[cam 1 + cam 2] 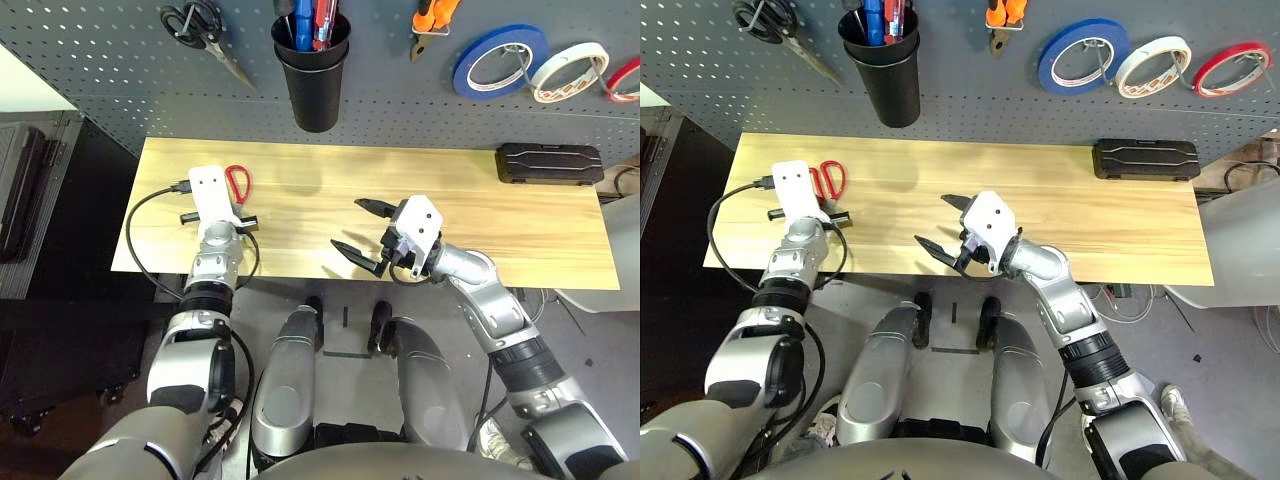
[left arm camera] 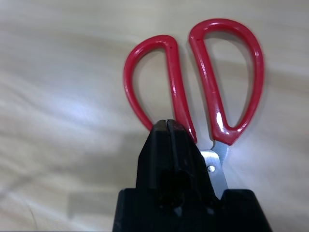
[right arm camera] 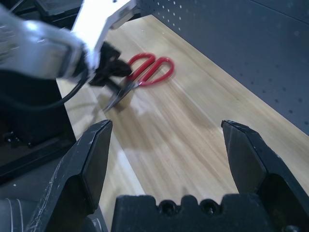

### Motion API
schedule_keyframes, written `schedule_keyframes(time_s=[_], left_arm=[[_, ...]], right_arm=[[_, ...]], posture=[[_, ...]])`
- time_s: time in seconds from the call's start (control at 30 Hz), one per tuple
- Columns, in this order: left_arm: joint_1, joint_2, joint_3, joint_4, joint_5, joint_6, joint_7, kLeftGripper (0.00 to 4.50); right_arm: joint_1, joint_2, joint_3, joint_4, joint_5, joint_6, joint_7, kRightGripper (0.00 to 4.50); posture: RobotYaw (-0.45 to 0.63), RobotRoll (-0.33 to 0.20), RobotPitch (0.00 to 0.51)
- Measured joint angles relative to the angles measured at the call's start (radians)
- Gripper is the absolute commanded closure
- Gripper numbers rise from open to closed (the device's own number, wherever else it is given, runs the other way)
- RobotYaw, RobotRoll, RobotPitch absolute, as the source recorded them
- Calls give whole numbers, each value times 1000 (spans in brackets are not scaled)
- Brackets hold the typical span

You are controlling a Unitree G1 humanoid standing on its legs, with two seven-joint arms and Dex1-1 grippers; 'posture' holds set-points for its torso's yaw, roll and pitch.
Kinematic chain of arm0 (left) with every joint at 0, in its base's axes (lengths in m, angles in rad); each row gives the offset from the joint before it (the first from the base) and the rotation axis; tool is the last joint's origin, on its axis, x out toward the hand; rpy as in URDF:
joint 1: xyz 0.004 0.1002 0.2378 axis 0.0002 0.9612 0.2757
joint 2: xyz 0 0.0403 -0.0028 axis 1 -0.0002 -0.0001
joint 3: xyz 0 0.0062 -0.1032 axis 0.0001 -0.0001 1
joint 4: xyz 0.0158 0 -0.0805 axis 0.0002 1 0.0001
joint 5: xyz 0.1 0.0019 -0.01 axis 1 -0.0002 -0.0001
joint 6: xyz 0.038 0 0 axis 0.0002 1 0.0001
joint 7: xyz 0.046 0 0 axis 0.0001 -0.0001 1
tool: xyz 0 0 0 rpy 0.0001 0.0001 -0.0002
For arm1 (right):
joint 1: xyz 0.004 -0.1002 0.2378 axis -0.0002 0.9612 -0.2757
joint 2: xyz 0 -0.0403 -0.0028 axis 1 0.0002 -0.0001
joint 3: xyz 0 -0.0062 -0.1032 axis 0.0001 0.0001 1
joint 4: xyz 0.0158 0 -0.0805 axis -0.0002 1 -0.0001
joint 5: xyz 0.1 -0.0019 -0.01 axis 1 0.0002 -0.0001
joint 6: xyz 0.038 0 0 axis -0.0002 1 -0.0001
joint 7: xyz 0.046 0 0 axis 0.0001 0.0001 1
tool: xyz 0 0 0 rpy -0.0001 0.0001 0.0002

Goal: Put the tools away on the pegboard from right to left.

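Wood table (image 1: 480, 230): L claw (image 2: 166, 126) shut by red-handled scissors (image 2: 212, 92), R claw (image 1: 362, 230) open.

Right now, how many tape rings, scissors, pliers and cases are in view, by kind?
Tape rings: 3, blue tape ring, white tape ring, red tape ring
Scissors: 2, red-handled scissors, black-handled scissors
Pliers: 1, pliers
Cases: 1, black case
Total: 7

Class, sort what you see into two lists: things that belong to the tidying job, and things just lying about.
Job: red scissors, left gripper shut above them, pegboard, pliers, white tape, cup.

Lying about: black case, blue tape, black scissors.
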Motion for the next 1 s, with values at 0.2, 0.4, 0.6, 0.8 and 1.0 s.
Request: schedule_keyframes(time_s=[0.2,0.4,0.6,0.8,1.0], left_arm=[[119,-52,-23,-234,3,168,4,4471],[128,-69,6,-319,-1,252,11,3470],[91,-60,36,-346,0,286,11,1138],[42,-18,52,-247,9,251,11,12],[11,7,79,-150,11,186,21,12]], right_arm=[[-12,2,-7,33,0,-24,0,0],[-27,18,-7,74,-2,-48,2,0],[-47,31,-6,99,-4,-67,2,0],[-54,35,-7,114,-4,-76,1,0],[-51,28,-10,113,-4,-79,-2,0]], posture=[[216,0,411],[232,0,403],[227,0,398],[203,0,390],[195,0,387]])
